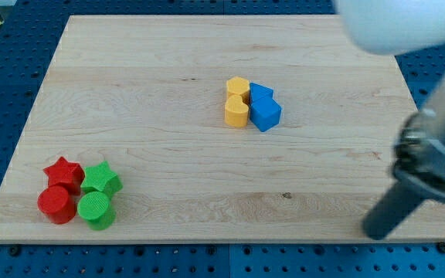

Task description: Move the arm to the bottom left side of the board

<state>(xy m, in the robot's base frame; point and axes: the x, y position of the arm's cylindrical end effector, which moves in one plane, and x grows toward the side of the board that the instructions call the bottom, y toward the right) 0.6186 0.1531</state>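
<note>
My tip [377, 232] rests on the wooden board [168, 170] near its bottom right corner, far from all blocks. At the bottom left sit a red star [64, 173], a green star [101, 179], a red cylinder [56, 205] and a green cylinder [96, 210], packed together. Near the middle stand two yellow blocks, an upper yellow block [238, 87] and a lower yellow block [236, 111], touching two blue blocks, an upper blue block [260, 93] and a lower blue block [266, 113], on their right.
The arm's blurred white and dark body [431, 116] fills the view's right side above the board's right edge. A blue perforated table [6, 62] surrounds the board.
</note>
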